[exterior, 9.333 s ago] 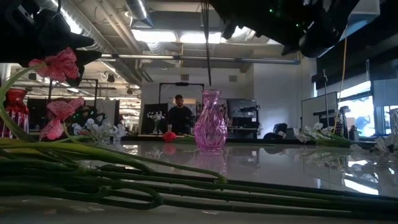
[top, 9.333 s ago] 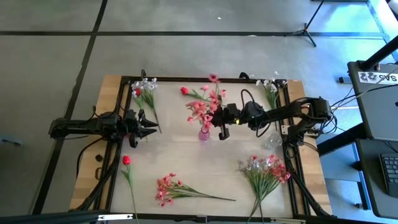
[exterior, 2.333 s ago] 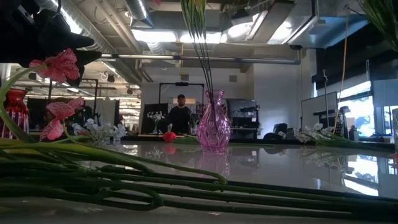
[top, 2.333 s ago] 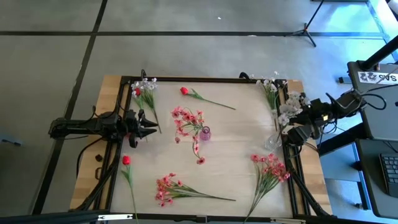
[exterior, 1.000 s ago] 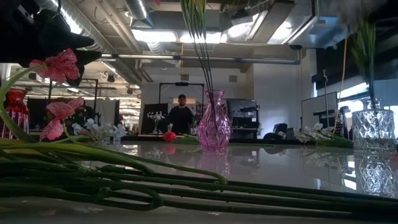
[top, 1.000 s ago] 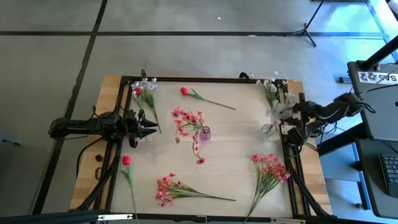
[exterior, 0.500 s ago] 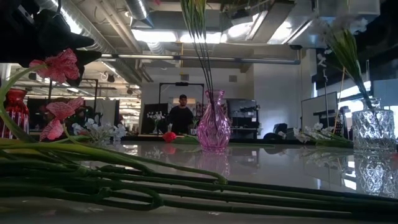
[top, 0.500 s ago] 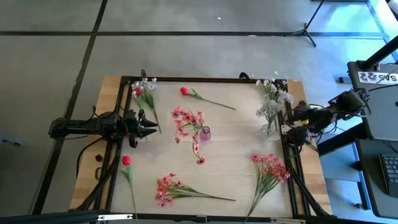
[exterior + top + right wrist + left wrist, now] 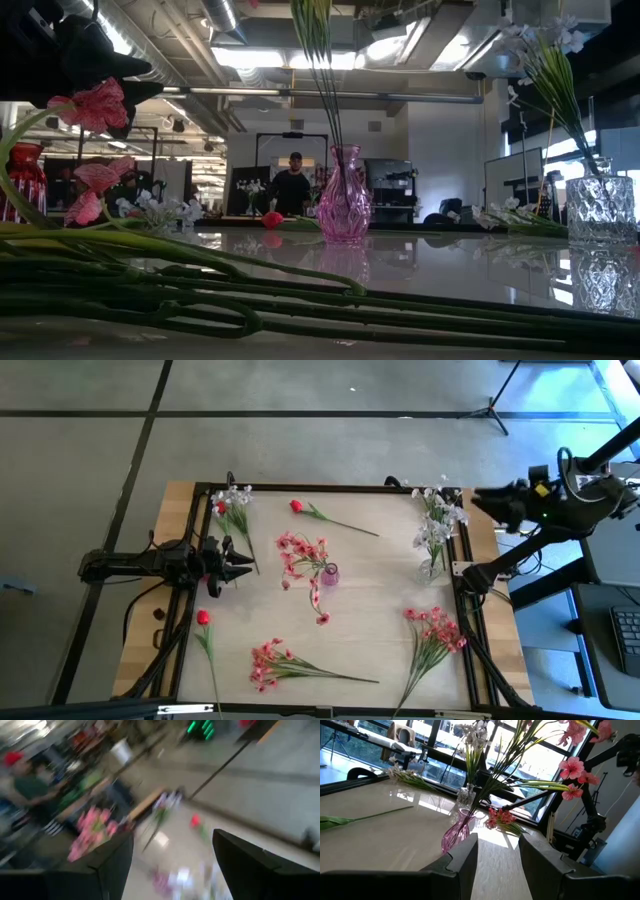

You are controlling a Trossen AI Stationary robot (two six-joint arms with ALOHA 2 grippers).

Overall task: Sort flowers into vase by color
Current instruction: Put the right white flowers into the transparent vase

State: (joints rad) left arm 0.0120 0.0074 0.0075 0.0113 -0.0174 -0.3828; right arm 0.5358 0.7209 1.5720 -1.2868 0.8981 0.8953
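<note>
White flowers (image 9: 432, 528) stand in the clear vase (image 9: 430, 567) at the table's right edge; right gripper (image 9: 484, 501) is apart, empty. Next: grasp another spray.

Person (image 9: 291, 185) beyond the table, tripod stand (image 9: 497, 402), keyboard (image 9: 628, 636)

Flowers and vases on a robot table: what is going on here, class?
Two arms are sorting flowers by colour. Pink sprays already stand in the pink vase mid-table, and white sprays stand in the clear vase at the right edge. The right gripper is off past that edge, jaws open and empty. The left gripper waits at the left edge, jaws open. More sprays lie on the table.
</note>
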